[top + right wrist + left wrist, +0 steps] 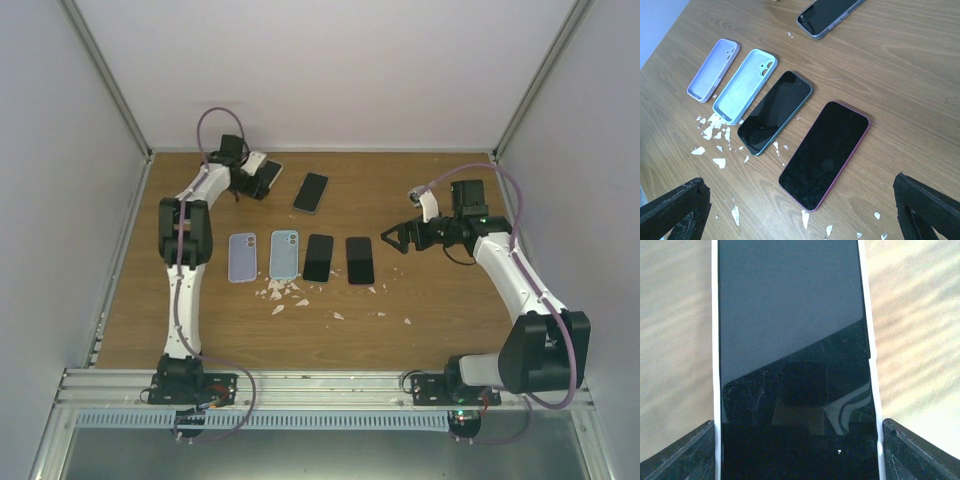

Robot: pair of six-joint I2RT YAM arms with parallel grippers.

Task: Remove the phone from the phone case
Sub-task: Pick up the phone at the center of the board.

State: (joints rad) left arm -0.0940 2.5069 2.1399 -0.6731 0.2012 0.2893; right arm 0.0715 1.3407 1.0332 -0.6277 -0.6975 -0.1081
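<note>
Though right end effector (pixel 388 240) wide apart and empty, left end effector (pixel 799 455) snug on edges of cased phone (pixel 790 340).

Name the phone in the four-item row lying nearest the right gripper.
The magenta-rimmed phone with the black screen, at the row's right end; the dark-green-rimmed phone lies one place farther from the right gripper.
</note>
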